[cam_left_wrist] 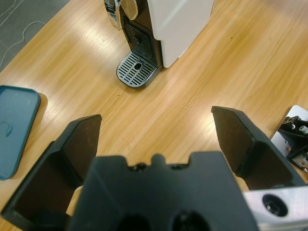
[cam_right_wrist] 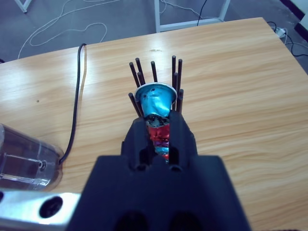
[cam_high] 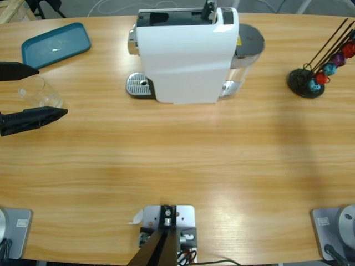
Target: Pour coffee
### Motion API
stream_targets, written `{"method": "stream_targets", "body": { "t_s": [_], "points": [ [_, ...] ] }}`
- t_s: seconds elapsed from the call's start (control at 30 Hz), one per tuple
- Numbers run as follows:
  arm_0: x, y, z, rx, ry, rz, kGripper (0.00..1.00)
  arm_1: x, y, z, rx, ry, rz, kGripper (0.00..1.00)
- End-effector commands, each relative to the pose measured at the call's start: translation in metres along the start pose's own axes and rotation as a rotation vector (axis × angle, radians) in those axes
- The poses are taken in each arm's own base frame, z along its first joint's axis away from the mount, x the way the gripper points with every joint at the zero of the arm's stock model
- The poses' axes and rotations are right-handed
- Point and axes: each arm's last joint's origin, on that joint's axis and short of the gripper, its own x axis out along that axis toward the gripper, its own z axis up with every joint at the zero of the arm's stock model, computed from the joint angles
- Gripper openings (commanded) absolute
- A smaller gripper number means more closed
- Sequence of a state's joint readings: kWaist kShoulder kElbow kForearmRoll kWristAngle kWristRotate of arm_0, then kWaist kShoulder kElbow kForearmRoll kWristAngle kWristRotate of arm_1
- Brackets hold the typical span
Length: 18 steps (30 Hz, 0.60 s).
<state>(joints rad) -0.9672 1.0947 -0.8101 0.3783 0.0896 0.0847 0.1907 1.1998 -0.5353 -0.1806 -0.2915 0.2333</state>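
Note:
A clear glass (cam_high: 40, 95) stands near the table's left edge, and no coffee shows in it or anywhere else. In the high view my left gripper (cam_high: 52, 91) reaches in from the left, open wide, with one black jaw on each side of the glass. The left wrist view shows the left gripper (cam_left_wrist: 156, 118) open over bare wood, without the glass, facing the drip tray (cam_left_wrist: 137, 70) of the white coffee machine (cam_high: 186, 55). My right gripper (cam_right_wrist: 158, 122) is closed on a blue capsule (cam_right_wrist: 155, 100) on the capsule rack (cam_right_wrist: 156, 91).
A teal tray (cam_high: 55, 43) lies at the back left. The machine's drip tray (cam_high: 138, 86) sticks out on its left, and its clear water tank (cam_high: 247, 50) on its right. The capsule rack (cam_high: 308, 80) stands at the right. A black cable (cam_right_wrist: 77, 96) runs along the table.

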Motion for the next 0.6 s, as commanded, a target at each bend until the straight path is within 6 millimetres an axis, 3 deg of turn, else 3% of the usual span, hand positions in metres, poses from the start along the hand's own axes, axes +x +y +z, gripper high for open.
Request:
{"method": "stream_targets", "body": {
  "t_s": [0.03,0.13,0.37,0.6],
  "points": [
    [0.013,-0.004,-0.007,0.011,0.051,-0.007,1.0,0.003,-0.002,0.0,0.018,-0.004,-0.034,0.0],
    [0.015,-0.006,-0.007,0.014,0.055,-0.013,1.0,-0.003,-0.001,0.018,0.025,-0.038,-0.048,0.0],
    [0.02,-0.009,-0.008,0.016,0.068,-0.027,1.0,-0.038,0.001,0.035,-0.016,-0.087,-0.054,0.0],
    [0.022,-0.01,-0.006,0.017,0.062,-0.028,1.0,-0.084,0.016,0.037,-0.188,-0.115,0.314,0.0]
  ]
}}
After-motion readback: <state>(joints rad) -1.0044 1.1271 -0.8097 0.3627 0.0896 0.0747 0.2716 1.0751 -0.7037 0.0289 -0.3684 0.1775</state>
